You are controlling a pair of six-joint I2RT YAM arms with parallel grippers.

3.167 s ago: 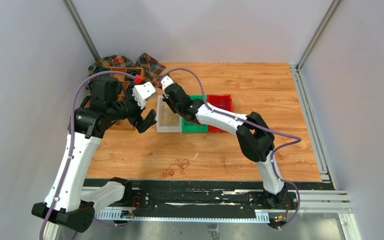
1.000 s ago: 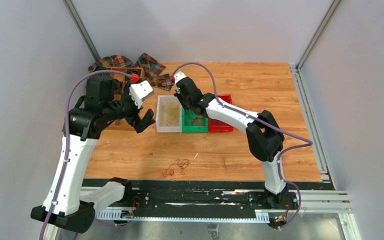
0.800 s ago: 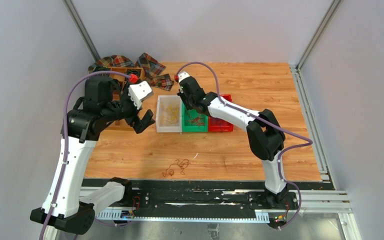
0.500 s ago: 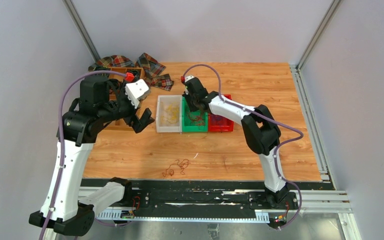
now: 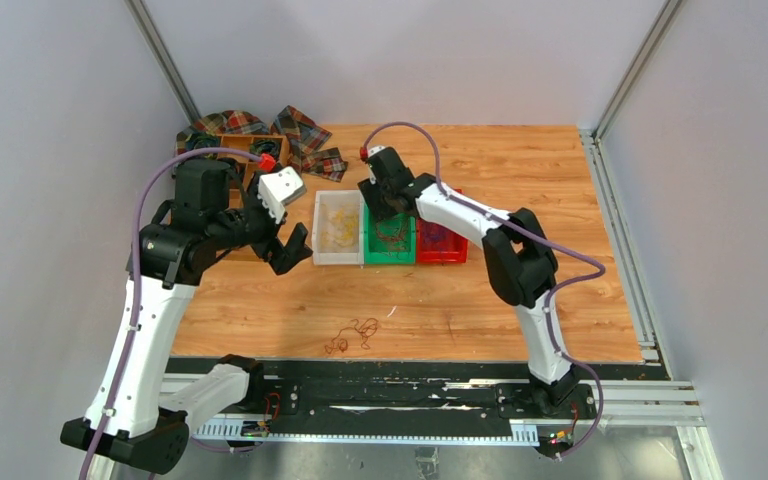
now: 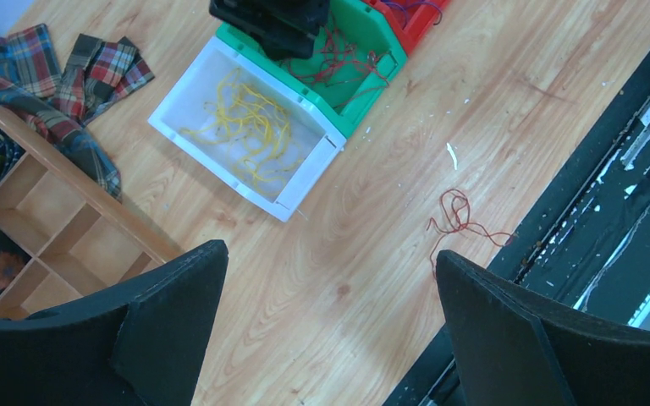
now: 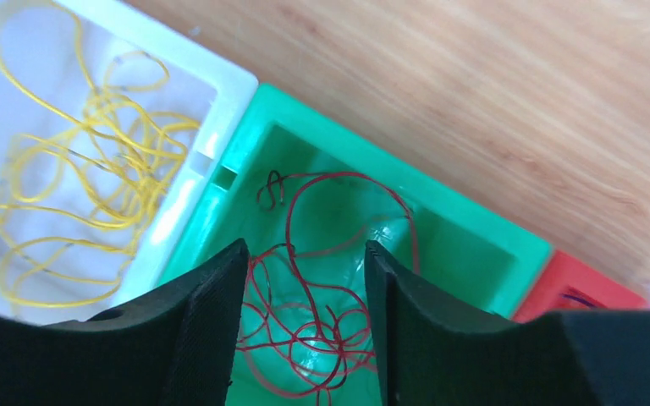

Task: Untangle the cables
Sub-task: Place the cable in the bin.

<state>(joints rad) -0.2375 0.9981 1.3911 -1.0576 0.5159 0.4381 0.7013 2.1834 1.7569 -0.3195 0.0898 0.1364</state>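
Observation:
A small tangle of dark red cables [image 5: 352,335] [image 6: 457,222] lies on the wood near the front edge. Three bins stand side by side. The white bin [image 5: 320,228] [image 6: 212,63] holds yellow cables [image 6: 250,127] [image 7: 76,169]. Red cables [image 7: 322,321] [image 6: 347,63] lie in the green bin [image 5: 407,258] [image 7: 440,203]. In the red bin [image 5: 452,256] [image 7: 575,283] are purple ones. My right gripper [image 5: 380,208] [image 7: 305,247] hangs open over the green bin, with the red loops lying below its jaws. My left gripper [image 5: 298,243] [image 6: 330,251] hovers wide open and empty left of the white bin.
A wooden compartment box [image 5: 245,150] [image 6: 68,228] with plaid cloths [image 5: 300,130] [image 6: 93,72] and dark rolls stands at the back left. A black rail [image 5: 390,385] [image 6: 609,211] runs along the table's front edge, close to the loose tangle.
My right gripper moved from the white bin to above the green bin and its jaws opened. The left arm shifted slightly and stayed open.

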